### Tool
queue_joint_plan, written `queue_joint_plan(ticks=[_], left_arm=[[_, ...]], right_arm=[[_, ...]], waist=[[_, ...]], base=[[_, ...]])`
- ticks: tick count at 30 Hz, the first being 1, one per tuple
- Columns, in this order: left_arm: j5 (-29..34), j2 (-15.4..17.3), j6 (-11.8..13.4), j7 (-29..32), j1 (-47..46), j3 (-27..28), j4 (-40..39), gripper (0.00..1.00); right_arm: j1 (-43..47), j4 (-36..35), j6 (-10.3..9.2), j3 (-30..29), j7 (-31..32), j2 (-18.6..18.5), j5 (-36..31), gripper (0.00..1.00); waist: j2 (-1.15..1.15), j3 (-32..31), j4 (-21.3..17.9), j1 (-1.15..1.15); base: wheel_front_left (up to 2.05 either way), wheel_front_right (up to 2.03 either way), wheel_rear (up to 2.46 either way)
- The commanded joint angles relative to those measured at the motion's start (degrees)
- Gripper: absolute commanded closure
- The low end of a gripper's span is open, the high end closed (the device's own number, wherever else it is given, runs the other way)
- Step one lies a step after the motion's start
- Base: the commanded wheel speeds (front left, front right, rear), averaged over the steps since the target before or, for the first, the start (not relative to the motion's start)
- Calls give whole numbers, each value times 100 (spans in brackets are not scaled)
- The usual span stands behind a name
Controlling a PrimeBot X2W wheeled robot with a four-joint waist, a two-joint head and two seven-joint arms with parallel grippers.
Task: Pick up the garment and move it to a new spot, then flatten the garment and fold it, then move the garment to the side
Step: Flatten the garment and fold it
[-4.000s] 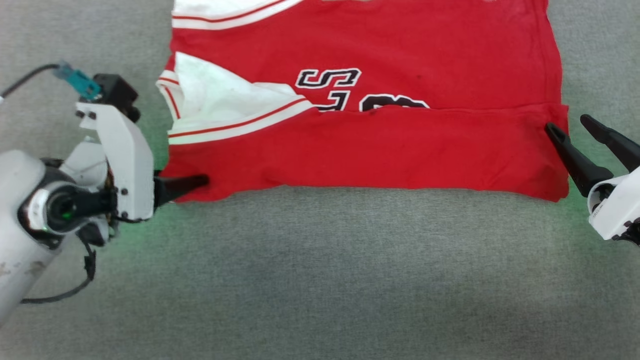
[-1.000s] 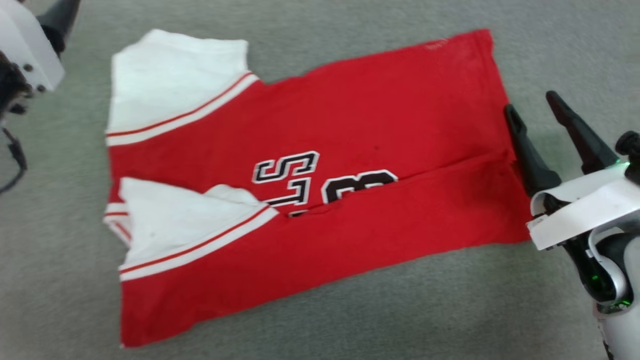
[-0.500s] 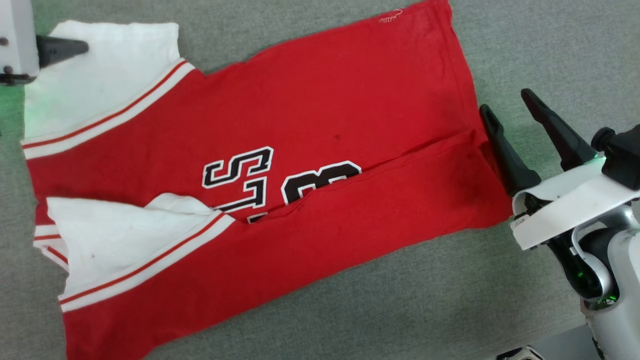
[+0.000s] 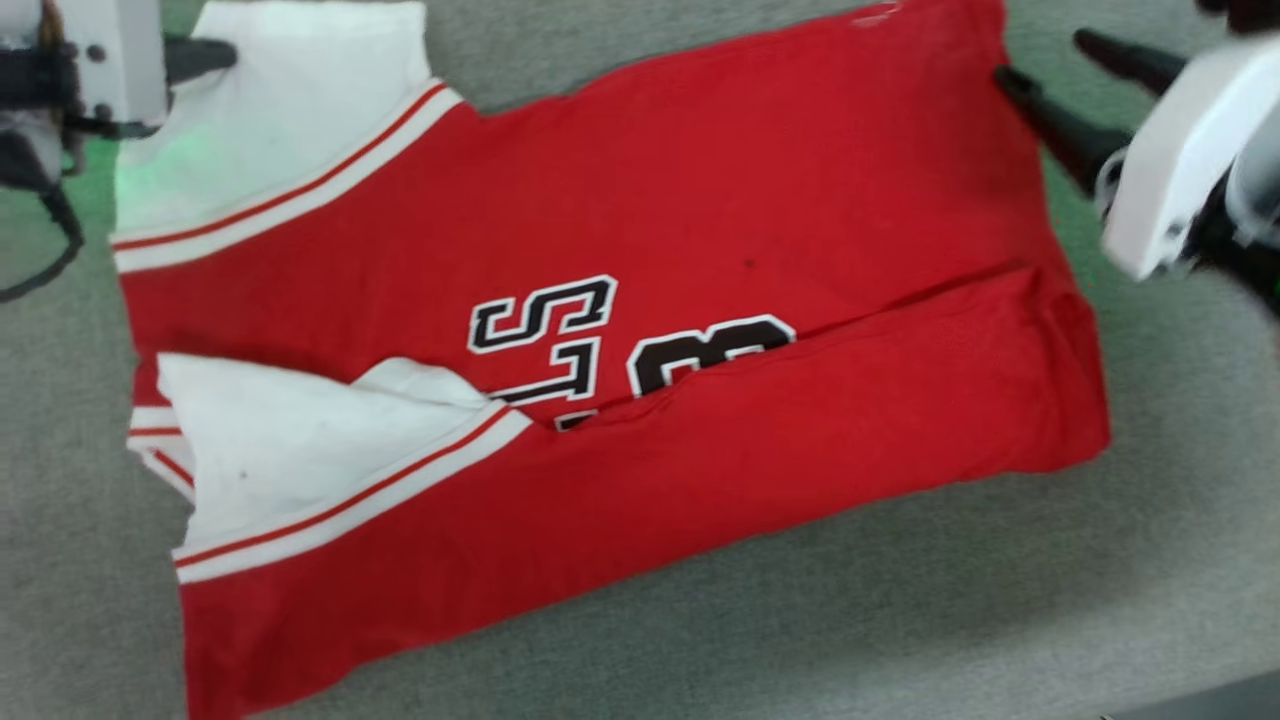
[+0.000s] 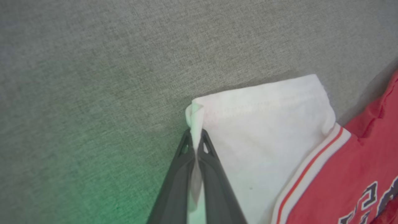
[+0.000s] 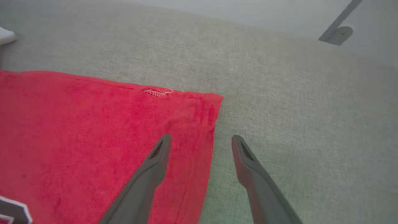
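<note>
Grey woven fabric covered the worktop (image 4: 700, 640), where the garment (image 4: 760, 200) lay spread at a slant across the head view, red body uppermost and its long near edge folded up into a flap (image 4: 820, 430) that covered the lower part of the black-and-white lettering (image 4: 560, 330). One white sleeve (image 4: 300, 110), edged with white-and-red striped trim, lay flat at the far left corner, while a second white sleeve (image 4: 290, 450) sat rumpled nearer the robot, partly tucked under the flap. The left hand (image 5: 196, 140) was closed tight on the outer corner of the far sleeve, a twist of white cloth pinched between its dark fingers and standing up past the tips; a green glow (image 5: 93, 186) tinted the worktop beside it. At the opposite end the right hand (image 6: 201, 138) was spread wide and gripped nothing, one finger above the red hem and the other above bare worktop, straddling the garment's side edge just short of its far corner, near a small patch of white stitching (image 6: 158, 92). Whether those fingers touched the cloth could not be told. Beyond the worktop's far edge, a metal bracket (image 6: 340, 31) showed against a pale surface.
</note>
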Motion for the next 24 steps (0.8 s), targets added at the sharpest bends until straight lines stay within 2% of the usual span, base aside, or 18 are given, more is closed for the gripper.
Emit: queue_joint_plan(ticks=[1,4,9,13,14,15,16,17,24], left_arm=[[16,-99,-30,1,65,-75,-2,100],[37,-185,-31,-79,-8,-112,-62,100],[18,-262,-39,-177,-33,-241,-273,100],[-43,-244,-37,-236,-24,-329,-432,100],[-57,-239,-37,-253,-36,-341,-464,100],[-91,-254,-37,-286,-33,-348,-500,100],[-124,-263,-37,-324,-26,-346,-537,100],[-160,-280,-38,-384,-8,-338,-568,100],[-299,-379,-39,-1230,407,-382,-717,100]], right_arm=[[-222,197,-9,84,284,-97,54,0],[-837,664,-9,244,943,-174,301,0],[-1470,1475,-9,485,1404,-116,364,0],[-1726,1849,-9,788,1723,-48,536,0],[-1744,1894,-9,854,1734,-58,578,45],[-1785,1925,-9,913,1690,-95,581,63],[-1815,1939,-9,971,1637,-103,601,96],[-1818,1967,-9,1030,1585,-123,630,100],[-1501,1956,-9,1564,929,-402,721,100]], waist=[[0,153,179,0],[0,236,296,0],[0,344,438,0],[0,381,521,0],[0,384,534,0],[0,375,558,0],[0,361,572,0],[0,336,593,0],[0,-407,813,0]], base=[[0,0,0],[0,0,0],[0,0,0],[0,0,0],[0,0,0],[0,0,0],[0,0,0],[0,0,0],[0,0,0]])
